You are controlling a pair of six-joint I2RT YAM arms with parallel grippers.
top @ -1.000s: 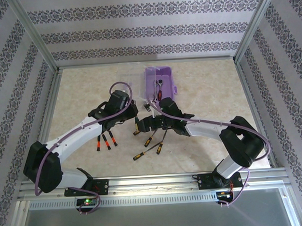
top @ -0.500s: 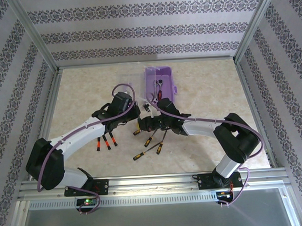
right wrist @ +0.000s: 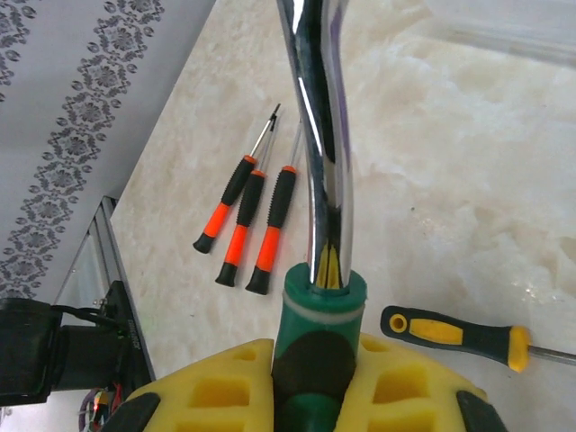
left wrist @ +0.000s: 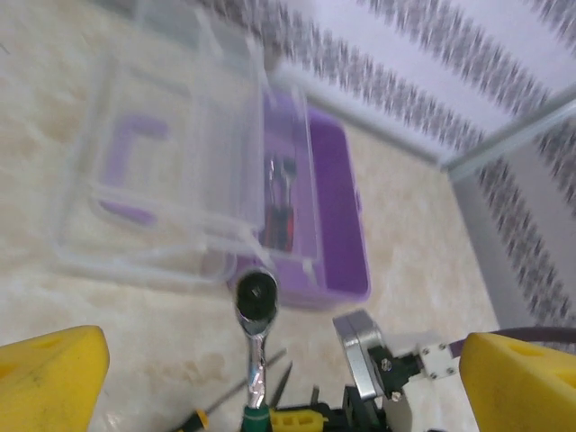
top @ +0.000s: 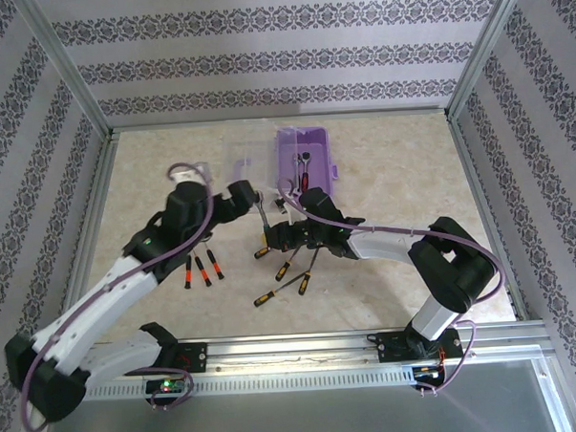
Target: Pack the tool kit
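Compared with half a second ago, the left arm has pulled back toward the left. Its elbow is now low at the near-left corner, and the left gripper (top: pixel 241 193) has moved away from the right gripper (top: pixel 277 237), which stays at the same place in the middle of the table (top: pixel 401 173).

The left gripper is wide apart: in the left wrist view its yellow pads (left wrist: pixel 49 373) stand at the two sides of the picture and hold nothing.

The right gripper is closed on the ratchet (top: pixel 262 218). Its yellow pads (right wrist: pixel 211 387) press the green and black handle, and the chrome shaft rises out of them. The shaft is shiny and a little curved, and it ends in a round head with a dark centre.

The ratchet is above the table between the two grippers, with its head pointing toward the purple box (top: pixel 329 159). The box is open at the far middle of the table, with some tools inside, and its clear lid (left wrist: pixel 171 180) lies open to the left.

Three orange screwdrivers (top: pixel 202 268) lie together near the left arm. Several yellow screwdrivers (top: pixel 290 273) lie just in front of the right gripper.
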